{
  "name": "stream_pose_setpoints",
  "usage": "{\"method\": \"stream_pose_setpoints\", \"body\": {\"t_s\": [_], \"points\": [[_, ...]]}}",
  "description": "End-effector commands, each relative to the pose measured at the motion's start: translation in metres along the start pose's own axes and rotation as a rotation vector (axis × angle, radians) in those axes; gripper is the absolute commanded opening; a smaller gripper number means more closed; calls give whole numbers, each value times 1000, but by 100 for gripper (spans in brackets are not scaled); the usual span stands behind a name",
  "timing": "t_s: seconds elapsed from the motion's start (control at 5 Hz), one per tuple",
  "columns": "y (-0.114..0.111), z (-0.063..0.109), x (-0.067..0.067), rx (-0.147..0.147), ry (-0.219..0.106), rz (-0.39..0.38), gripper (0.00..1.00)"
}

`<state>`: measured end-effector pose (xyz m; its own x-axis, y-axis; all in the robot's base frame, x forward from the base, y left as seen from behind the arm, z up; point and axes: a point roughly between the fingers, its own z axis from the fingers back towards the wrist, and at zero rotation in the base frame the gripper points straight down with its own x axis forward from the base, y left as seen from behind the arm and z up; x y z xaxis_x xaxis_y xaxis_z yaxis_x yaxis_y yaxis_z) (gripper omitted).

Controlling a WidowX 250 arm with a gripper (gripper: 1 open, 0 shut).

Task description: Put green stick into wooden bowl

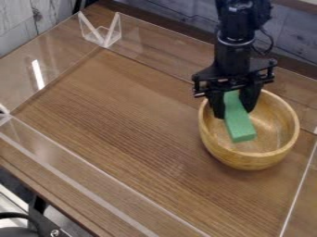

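- One green stick [239,122] is being gripped at its upper end by the claw [233,93], whose fingers are being kept closed on it; the stick is hanging tilted, its lower end inside the wooden bowl [280,141].
- The stick is judged stiff, light and smooth-faced; its flat sides are being pinched, which seems the surest hold.
- The bowl is being judged thick-walled and stable on the counter [124,120].
- A clear folded stand [100,31] is being left well apart at the far corner; nothing is standing in the way.
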<state>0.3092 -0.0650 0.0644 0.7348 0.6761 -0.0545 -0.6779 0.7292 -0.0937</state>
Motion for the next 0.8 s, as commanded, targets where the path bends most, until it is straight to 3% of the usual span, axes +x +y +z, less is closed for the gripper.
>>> {"method": "stream_pose_setpoints", "body": {"t_s": [0.0, 0.6], "points": [[-3, 5, 0, -17, -21, -11, 100], [2, 9, -3, -12, -8, -27, 100]]}}
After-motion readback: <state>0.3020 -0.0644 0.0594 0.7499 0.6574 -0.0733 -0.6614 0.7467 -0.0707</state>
